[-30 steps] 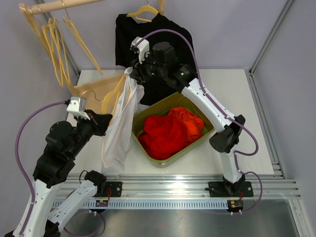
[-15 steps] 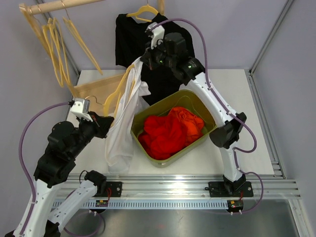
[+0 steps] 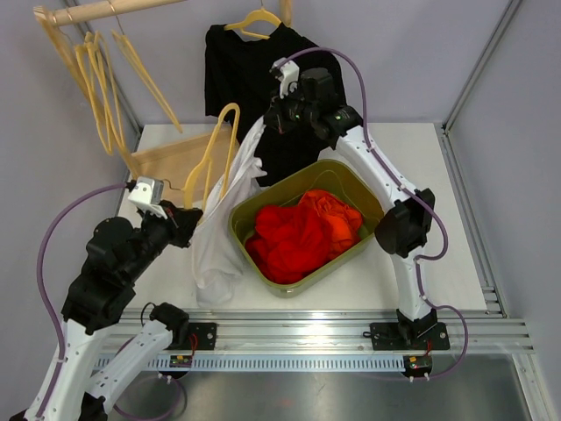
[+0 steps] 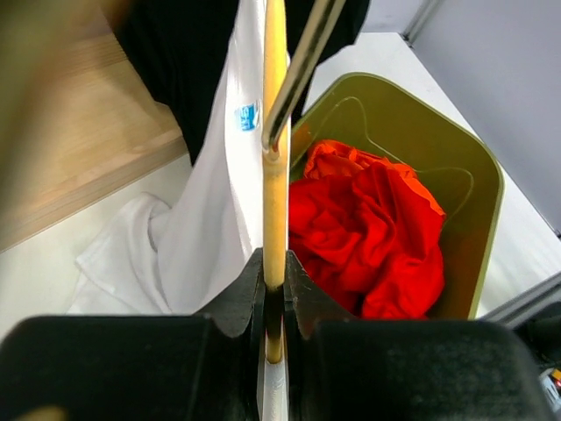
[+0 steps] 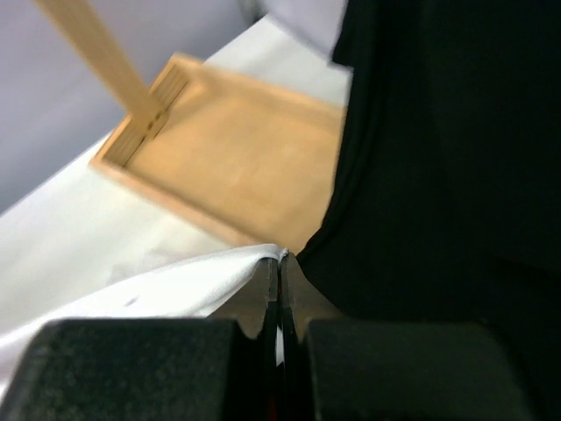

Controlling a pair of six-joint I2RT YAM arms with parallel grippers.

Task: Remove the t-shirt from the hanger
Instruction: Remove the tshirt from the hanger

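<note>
My left gripper (image 3: 191, 217) (image 4: 274, 263) is shut on the wooden bar of a yellow hanger (image 3: 221, 132) (image 4: 274, 167), whose metal hook (image 4: 298, 70) points away from it. The white t-shirt (image 3: 217, 250) (image 4: 210, 219) hangs in a long drape to the right of the hanger, with its lower end resting on the table. Up at the back, my right gripper (image 3: 270, 123) (image 5: 280, 263) is shut on the shirt's top edge (image 5: 175, 281). The hanger's upper loop stands bare; its lower end lies against the cloth.
An olive bin (image 3: 351, 175) holding red cloth (image 3: 302, 232) sits right of the shirt. A black t-shirt (image 3: 237, 70) hangs on another hanger behind my right gripper. A wooden tray (image 3: 166, 162) lies at the back left, under several empty hangers (image 3: 101, 88) on a rail.
My right gripper closed on the white shirt and moved down and to the right, drawing the cloth off the hanger. The hanger's loop now shows bare. The left arm barely moved.
</note>
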